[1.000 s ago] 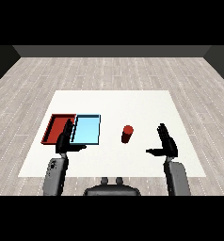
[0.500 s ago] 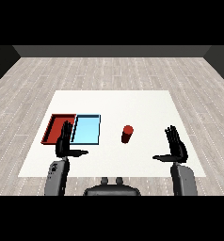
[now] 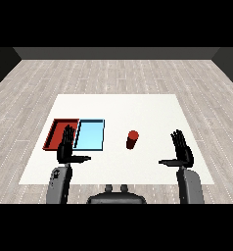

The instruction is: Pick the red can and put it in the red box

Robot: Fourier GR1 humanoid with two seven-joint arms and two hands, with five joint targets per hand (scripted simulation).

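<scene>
No writing could be read on anything. The one can (image 3: 132, 139) was a short, plain red cylinder standing upright on the white counter (image 3: 152, 110), to the right of the trays and apart from both hands. Two trays lay side by side, touching: a red tray (image 3: 58, 129) at the left, a blue tray (image 3: 90, 135) beside it. The left hand (image 3: 67, 147) and right hand (image 3: 181, 151) each had fingers straight and spread, thumbs out, holding nothing.
</scene>
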